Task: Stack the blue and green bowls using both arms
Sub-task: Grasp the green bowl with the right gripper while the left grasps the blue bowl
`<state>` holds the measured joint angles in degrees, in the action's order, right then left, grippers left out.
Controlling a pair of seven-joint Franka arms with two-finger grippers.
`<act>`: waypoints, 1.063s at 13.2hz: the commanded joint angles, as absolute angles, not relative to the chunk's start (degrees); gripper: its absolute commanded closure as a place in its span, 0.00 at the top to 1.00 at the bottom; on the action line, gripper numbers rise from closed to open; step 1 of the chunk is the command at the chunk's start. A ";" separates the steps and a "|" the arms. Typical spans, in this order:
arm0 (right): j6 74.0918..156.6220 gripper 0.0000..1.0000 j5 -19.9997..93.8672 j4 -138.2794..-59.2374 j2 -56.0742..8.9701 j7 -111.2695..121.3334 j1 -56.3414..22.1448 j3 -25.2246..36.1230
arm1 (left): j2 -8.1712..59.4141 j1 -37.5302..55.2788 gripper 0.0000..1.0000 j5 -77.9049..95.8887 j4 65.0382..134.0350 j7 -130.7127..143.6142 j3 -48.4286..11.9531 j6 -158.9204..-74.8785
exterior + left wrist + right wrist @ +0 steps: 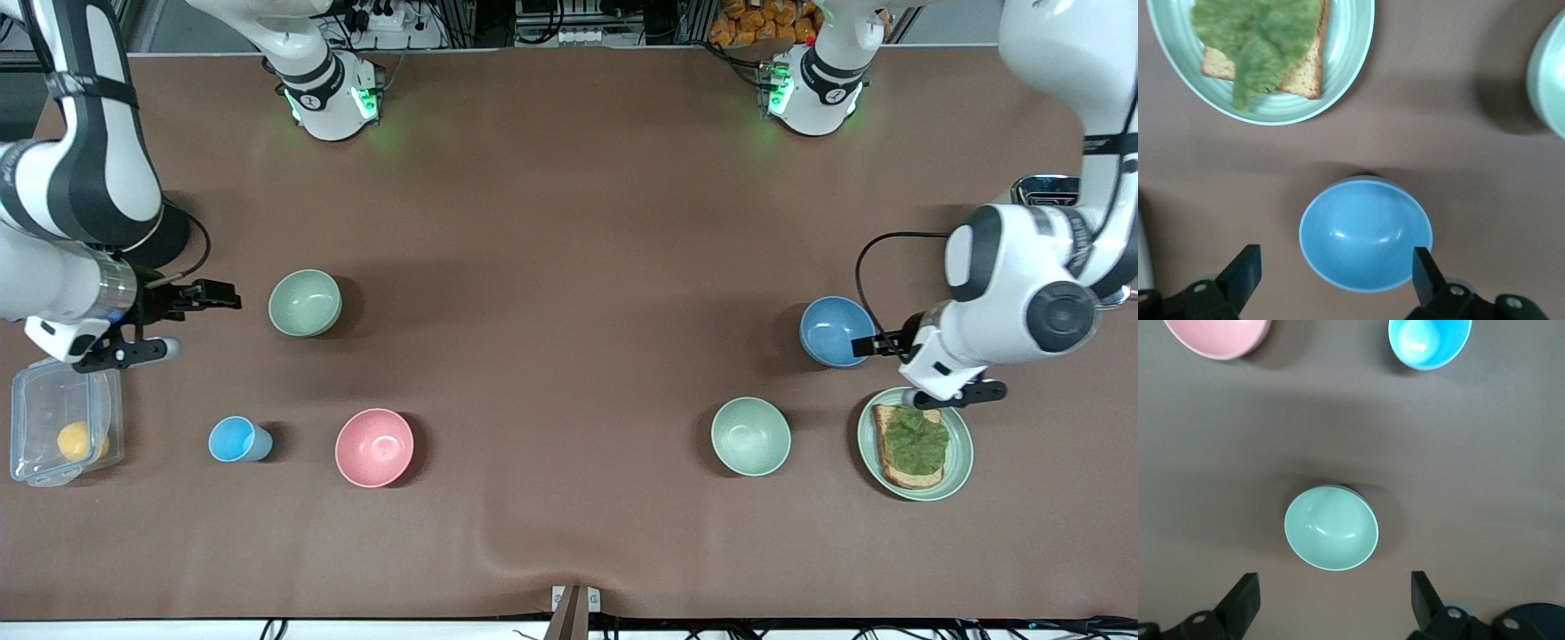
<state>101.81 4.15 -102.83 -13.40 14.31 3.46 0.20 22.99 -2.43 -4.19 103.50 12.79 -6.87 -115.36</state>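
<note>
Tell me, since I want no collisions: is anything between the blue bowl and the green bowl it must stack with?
Nothing visible. The table lies bare between the blue bowl and the green bowl; the paler green bowl and pink bowl sit nearer the front camera.

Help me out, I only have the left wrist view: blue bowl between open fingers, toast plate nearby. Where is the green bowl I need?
Observer: The green bowl sits toward the right arm's end of the table, with the right gripper beside it, fingers open.
Operator: Is the bowl at my view's edge that one?
Observer: No, that is a paler green bowl, nearer the front camera than the blue bowl.
Operator: Anything else at the right arm's end?
Observer: A pink bowl, a small blue cup and a clear box.
</note>
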 commanded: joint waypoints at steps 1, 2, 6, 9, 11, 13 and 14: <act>107.20 1.00 5.18 -110.09 -11.70 18.26 5.27 -0.17 | 21.01 -3.07 1.00 -5.45 111.68 11.95 -6.94 -123.02; 109.58 1.00 5.19 -113.09 -10.65 20.37 5.97 -0.18 | 21.01 -3.08 1.00 -5.54 113.01 11.95 -6.94 -125.05; 120.02 1.00 5.19 -122.84 -9.76 25.48 7.90 -0.18 | 21.88 -4.39 1.00 -7.11 113.81 10.39 -7.03 -125.42; 130.93 0.98 5.19 -129.44 -10.28 25.49 8.00 -0.18 | 23.64 -7.29 1.00 -7.56 114.17 8.53 -7.29 -126.56; 132.36 0.86 5.27 -130.52 -10.72 25.40 7.91 -0.18 | 23.99 -7.29 0.96 -7.47 115.13 7.56 -7.29 -126.56; 134.02 0.75 5.88 -131.83 -10.81 25.40 8.00 -0.18 | 24.87 -7.99 0.92 -7.47 115.14 7.29 -7.29 -126.65; 134.99 0.71 6.50 -132.53 -10.98 25.14 7.82 -0.18 | 25.22 -8.00 0.88 -7.47 115.14 7.29 -7.29 -126.74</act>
